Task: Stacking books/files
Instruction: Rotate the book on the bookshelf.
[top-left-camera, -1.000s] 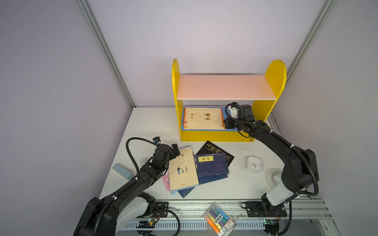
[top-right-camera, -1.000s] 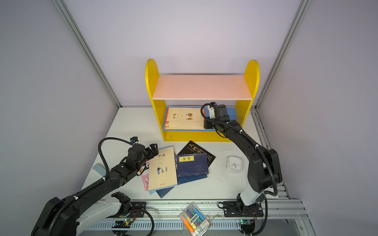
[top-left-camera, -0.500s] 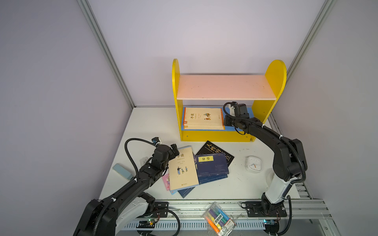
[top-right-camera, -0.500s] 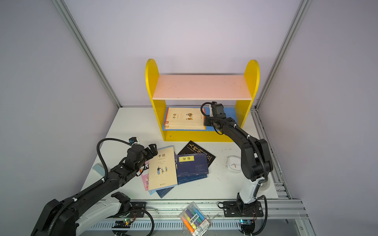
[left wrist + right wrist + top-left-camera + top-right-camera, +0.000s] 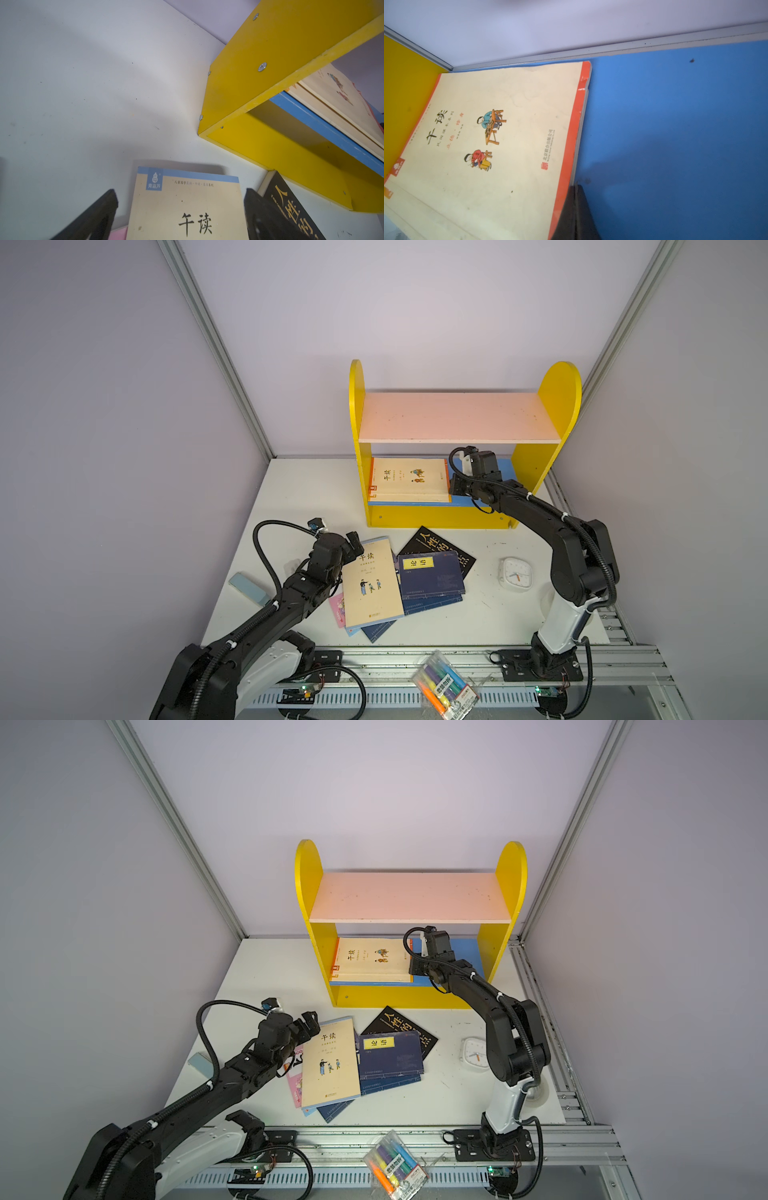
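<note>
Your right gripper (image 5: 575,189), pinched shut and empty, has just slid against the edge of the shelved cream books (image 5: 409,481) on the blue board (image 5: 675,124), probably squaring them though contact's unclear; left gripper (image 5: 179,193) still hangs fully spread, empty, over the loose cream book (image 5: 372,585), likely next.

Painted board, matt paper, clear plastic
The shelf (image 5: 432,516) at frame centre is smooth painted board with metal screw heads (image 5: 262,67); the cream book (image 5: 500,145) on it has a matt paper cover, orange edge chipped. The table (image 5: 299,489) is matt and scuffed; the marker pack (image 5: 444,686), lower centre, is glossy clear plastic.
</note>
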You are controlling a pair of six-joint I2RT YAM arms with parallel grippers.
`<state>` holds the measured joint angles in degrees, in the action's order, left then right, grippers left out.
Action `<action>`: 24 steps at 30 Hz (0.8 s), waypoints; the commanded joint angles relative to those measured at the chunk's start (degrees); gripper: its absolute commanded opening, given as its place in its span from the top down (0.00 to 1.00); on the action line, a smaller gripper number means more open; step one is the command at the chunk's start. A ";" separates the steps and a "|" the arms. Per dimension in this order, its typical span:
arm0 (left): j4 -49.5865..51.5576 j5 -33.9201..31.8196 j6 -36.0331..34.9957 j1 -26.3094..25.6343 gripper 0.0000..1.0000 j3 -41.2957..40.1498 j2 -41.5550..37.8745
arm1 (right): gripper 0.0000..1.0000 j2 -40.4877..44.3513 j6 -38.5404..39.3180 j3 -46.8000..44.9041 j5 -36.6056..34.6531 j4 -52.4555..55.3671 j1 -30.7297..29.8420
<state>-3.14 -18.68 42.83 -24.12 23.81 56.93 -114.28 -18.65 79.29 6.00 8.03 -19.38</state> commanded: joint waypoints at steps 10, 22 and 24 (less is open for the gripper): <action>0.12 0.10 -0.63 0.33 0.02 0.47 -0.08 | 0.86 2.94 0.22 -0.79 -3.21 -0.30 0.90; 10.58 -0.08 2.41 0.41 0.02 2.57 -1.66 | 0.79 15.27 2.13 -13.10 0.50 -3.84 0.75; 15.14 0.07 2.70 0.41 0.02 3.75 -1.83 | 0.73 18.31 3.08 -16.09 3.78 -4.71 0.23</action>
<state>4.49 -18.17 44.42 -23.73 26.24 55.40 -98.67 -17.02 65.47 5.06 6.76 -18.65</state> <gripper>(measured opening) 0.979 0.251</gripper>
